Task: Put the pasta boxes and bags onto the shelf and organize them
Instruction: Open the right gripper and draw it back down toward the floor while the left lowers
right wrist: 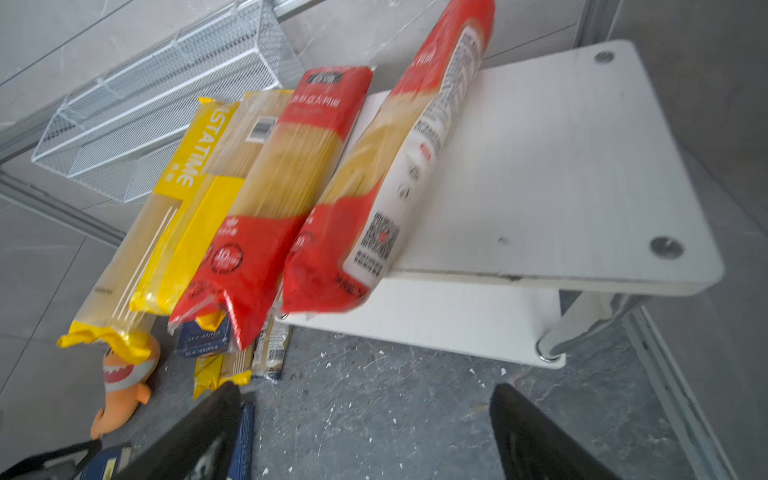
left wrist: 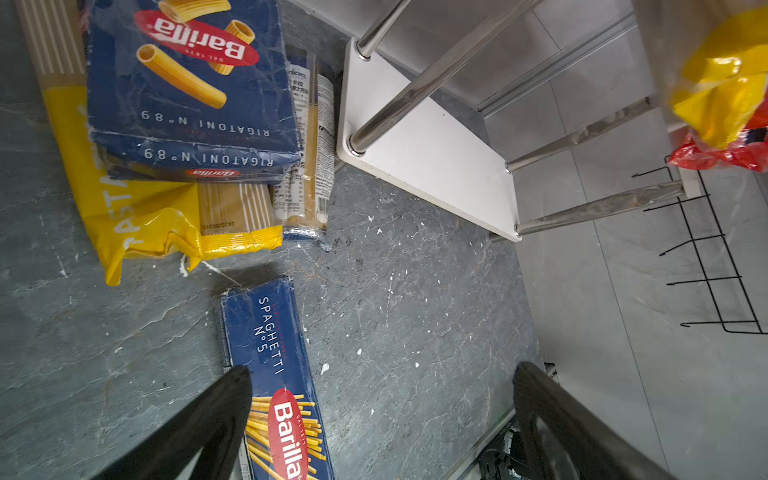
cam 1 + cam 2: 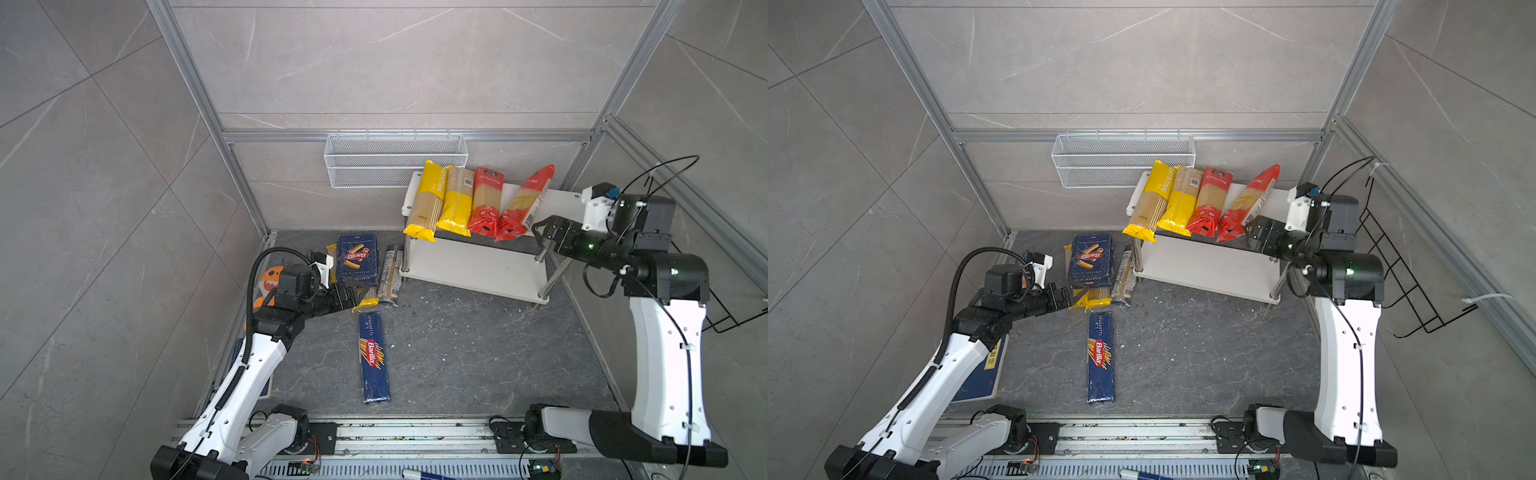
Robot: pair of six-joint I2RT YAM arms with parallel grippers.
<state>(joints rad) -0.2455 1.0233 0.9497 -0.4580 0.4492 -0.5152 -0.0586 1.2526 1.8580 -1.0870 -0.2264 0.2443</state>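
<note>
Shelf (image 3: 478, 262) comes first: this white two-tier rack stands at the back right corner of the counter (image 3: 478, 353). Its top board carries four long spaghetti packs side by side, the yellow bags (image 3: 430, 199) and the red bags (image 3: 486, 203). Their near ends hang over the front edge, and the rightmost skewed bag (image 3: 525, 199) lies slanted and rolled partly onto its side. Near the back edge, just left of the shelf, the rigatoni box (image 3: 357, 259) lies flat, wide and dark blue with a red oval logo and printed tube pasta. It rests on a yellow-ended bag (image 3: 365, 303) whose crumpled end sticks out toward the front. A clear printed bag (image 3: 391, 274) lies between that pile and the shelf's leg. The spaghetti box (image 3: 374, 357), long and narrow, lies flat mid-counter, its long axis running front to back. Its far end stops just short of the yellow end. The left end effector (image 2: 384, 370) hangs released above that spot, nothing between its fingers. The box lies just toward the front edge from it, and the fingers open across the box's narrow width but sit off to one side. This arm is plainly the nearer, and a small sideways shift looks needed. The right end effector (image 1: 365, 388), also released and empty, hangs near the shelf's front right corner, close to the skewed bag.
</note>
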